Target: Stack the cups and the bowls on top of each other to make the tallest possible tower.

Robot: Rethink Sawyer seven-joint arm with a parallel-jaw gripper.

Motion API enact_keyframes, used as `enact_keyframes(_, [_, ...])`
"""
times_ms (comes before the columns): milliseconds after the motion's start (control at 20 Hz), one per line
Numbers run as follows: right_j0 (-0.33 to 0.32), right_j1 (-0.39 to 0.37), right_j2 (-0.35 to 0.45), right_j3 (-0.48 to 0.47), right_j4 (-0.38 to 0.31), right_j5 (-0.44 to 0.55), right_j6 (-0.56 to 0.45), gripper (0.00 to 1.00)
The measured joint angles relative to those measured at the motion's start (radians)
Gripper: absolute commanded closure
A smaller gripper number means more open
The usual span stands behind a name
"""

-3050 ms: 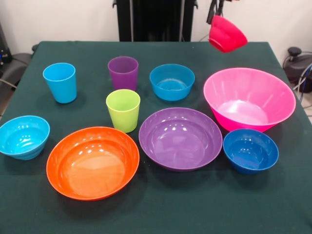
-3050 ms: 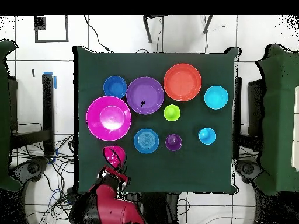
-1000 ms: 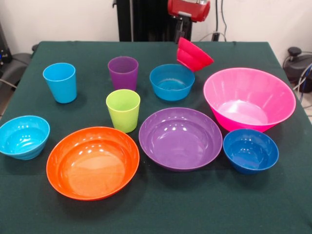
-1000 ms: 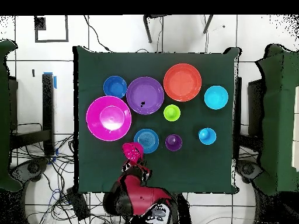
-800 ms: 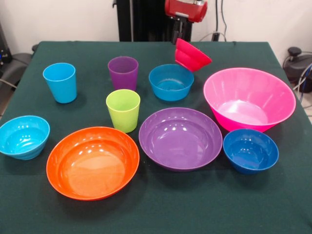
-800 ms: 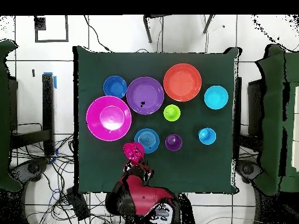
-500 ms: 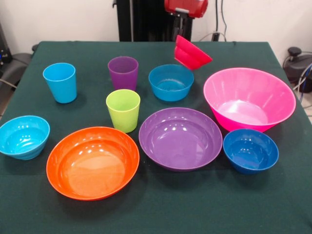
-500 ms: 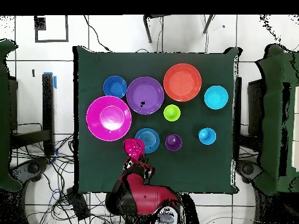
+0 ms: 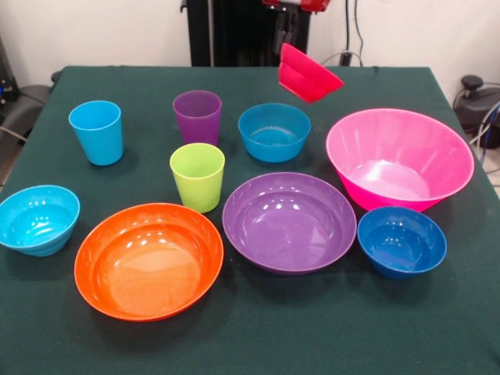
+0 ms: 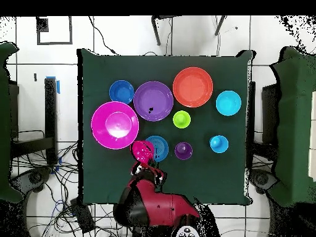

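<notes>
1. Dark green cloth covers the table [image 9: 94,328], and a white wall is seen behind it in the front view; white floor tiles and cables surround the table in the overhead view.
2. The red bowl [image 9: 307,74] is held tilted in the air by the gripper [image 9: 287,39], whose jaws are pinched on the bowl's rim at the top edge of the front view.
3. In the front view the red bowl is seen above and just right of the blue bowl [image 9: 274,131]; in the overhead view it overlaps that bowl's edge [image 10: 143,151].
4. The red and black arm [image 10: 154,207] is seen reaching in from the bottom of the overhead view.
5. The big pink bowl [image 9: 399,158] is placed at the right, with the dark blue bowl [image 9: 401,241] just in front of it.
6. The purple bowl [image 9: 289,221] and the orange bowl [image 9: 148,260] are set side by side in the front row, close together.
7. The lime green cup [image 9: 198,176] is set upright behind the gap between them, the purple cup [image 9: 197,117] behind it.
8. The light blue cup [image 9: 96,131] is placed at the far left, and the cyan bowl [image 9: 37,219] nearer the camera on that side.
9. No pieces are stacked; each rests apart on the cloth.
</notes>
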Motion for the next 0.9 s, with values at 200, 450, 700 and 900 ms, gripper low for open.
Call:
enact_keyframes(200, [-0.009,-0.008,0.007,-0.001,-0.011,0.004,0.000,1.00])
enact_keyframes(450, [-0.010,0.000,0.009,-0.004,-0.032,0.004,0.000,1.00])
enact_keyframes(700, [-0.018,0.019,0.010,-0.009,-0.060,0.004,0.000,1.00])
enact_keyframes(900, [-0.030,0.037,0.010,-0.019,-0.078,0.004,0.000,1.00])
